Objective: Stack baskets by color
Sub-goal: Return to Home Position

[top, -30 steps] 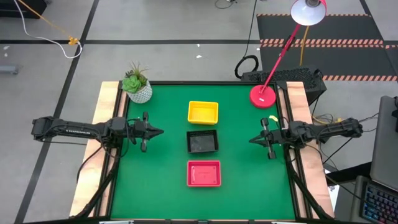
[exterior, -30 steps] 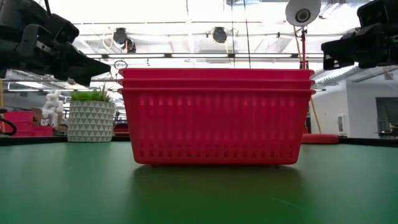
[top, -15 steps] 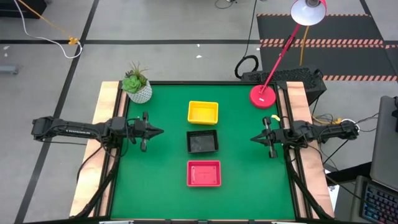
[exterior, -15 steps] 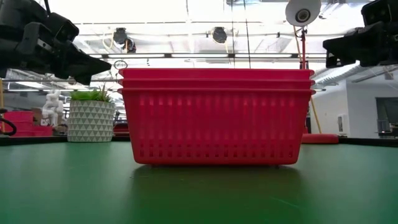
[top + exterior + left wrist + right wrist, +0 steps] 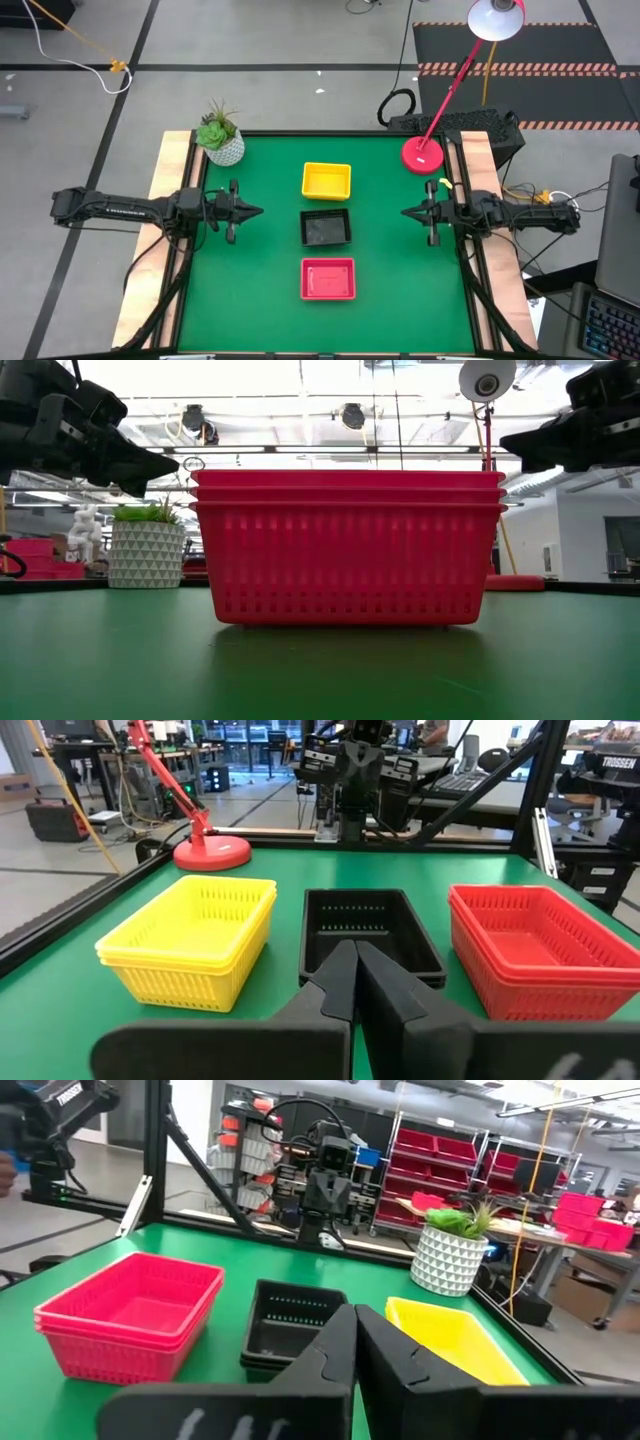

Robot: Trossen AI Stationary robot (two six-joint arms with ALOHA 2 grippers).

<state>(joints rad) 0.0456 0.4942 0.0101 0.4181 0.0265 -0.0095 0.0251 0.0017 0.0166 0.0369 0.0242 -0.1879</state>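
The left gripper (image 5: 256,211) and the right gripper (image 5: 407,214) are hovering, fingers pressed together on nothing. Midway between their fingertips the black rectangular mesh plastic baskets (image 5: 326,227) are sitting stacked, with the yellow mesh plastic basket stack (image 5: 327,180) and the red mesh plastic basket stack (image 5: 328,279) flanking them.

Yellow baskets (image 5: 326,181), black baskets (image 5: 326,227), red baskets (image 5: 328,279) (all perforated).

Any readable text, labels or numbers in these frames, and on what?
"TROSSEN": white letters on a dark machine part beyond the table, left wrist view.
White lettering on the left arm, high view: too small to read.
White lettering on a dark arm part, right wrist view: not legible.
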